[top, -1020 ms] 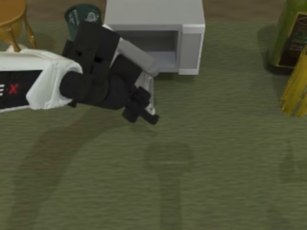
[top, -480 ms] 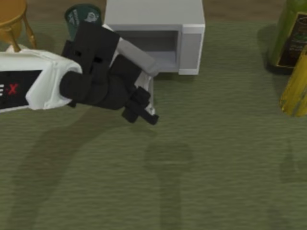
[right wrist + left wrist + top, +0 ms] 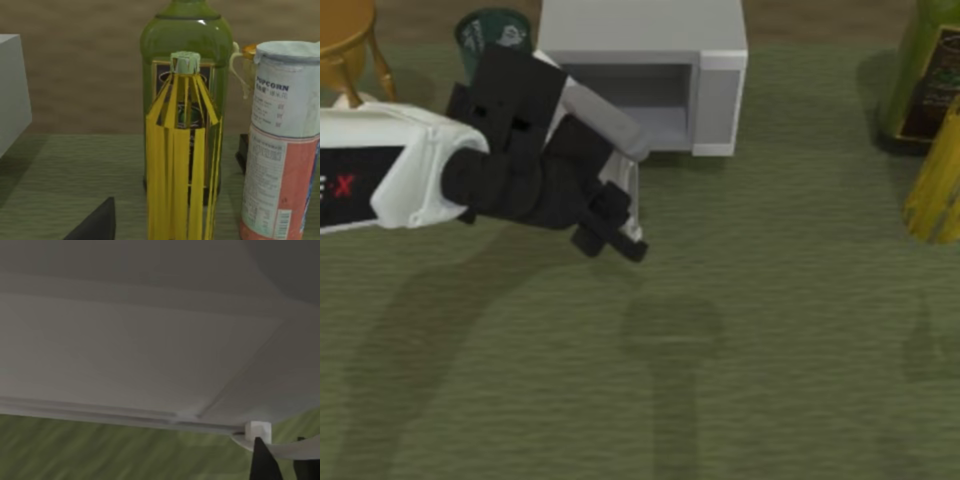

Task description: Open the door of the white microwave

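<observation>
The white microwave (image 3: 640, 30) stands at the back centre of the table with its grey cavity (image 3: 640, 90) exposed. Its door (image 3: 605, 115) is swung out toward the front left. My left gripper (image 3: 610, 235) sits at the door's free edge, shut on the slim white handle (image 3: 630, 190). In the left wrist view the door (image 3: 125, 340) fills most of the picture, and the left gripper (image 3: 285, 467) has its dark fingertips (image 3: 264, 465) on either side of the handle (image 3: 258, 431). My right arm is out of the top view; only one dark finger (image 3: 95, 225) shows in its wrist view.
A green cup (image 3: 492, 30) and a wooden stool (image 3: 345, 40) stand left of the microwave, close behind my left arm. At the right edge are a green bottle (image 3: 920, 70) and a yellow slatted object (image 3: 935, 190), with a popcorn can (image 3: 282, 140) beside them.
My left gripper has edged slightly to the left and back with the door handle. Nothing else has moved.
</observation>
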`<move>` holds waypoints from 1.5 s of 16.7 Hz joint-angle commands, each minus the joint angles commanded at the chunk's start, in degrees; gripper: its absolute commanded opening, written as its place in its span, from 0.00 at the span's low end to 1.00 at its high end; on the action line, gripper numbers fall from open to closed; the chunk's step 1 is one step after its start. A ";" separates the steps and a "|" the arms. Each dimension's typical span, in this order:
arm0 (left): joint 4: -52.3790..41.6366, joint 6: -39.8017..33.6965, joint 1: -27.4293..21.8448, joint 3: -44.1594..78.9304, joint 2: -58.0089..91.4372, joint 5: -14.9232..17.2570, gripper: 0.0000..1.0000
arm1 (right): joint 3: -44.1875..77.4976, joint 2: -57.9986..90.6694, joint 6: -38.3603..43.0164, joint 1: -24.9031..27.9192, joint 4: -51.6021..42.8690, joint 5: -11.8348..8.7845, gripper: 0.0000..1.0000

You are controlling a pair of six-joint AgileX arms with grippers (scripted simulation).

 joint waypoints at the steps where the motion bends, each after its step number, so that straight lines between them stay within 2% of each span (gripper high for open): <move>1: -0.09 0.58 0.28 -0.05 -0.15 0.36 0.00 | 0.00 0.00 0.00 0.00 0.00 0.00 1.00; 6: -0.71 3.21 1.65 -0.45 -0.64 2.04 0.00 | 0.00 0.00 0.00 0.00 0.00 0.00 1.00; 25: -0.71 3.23 1.65 -0.45 -0.64 2.05 0.00 | 0.00 0.00 0.00 0.00 0.00 0.00 1.00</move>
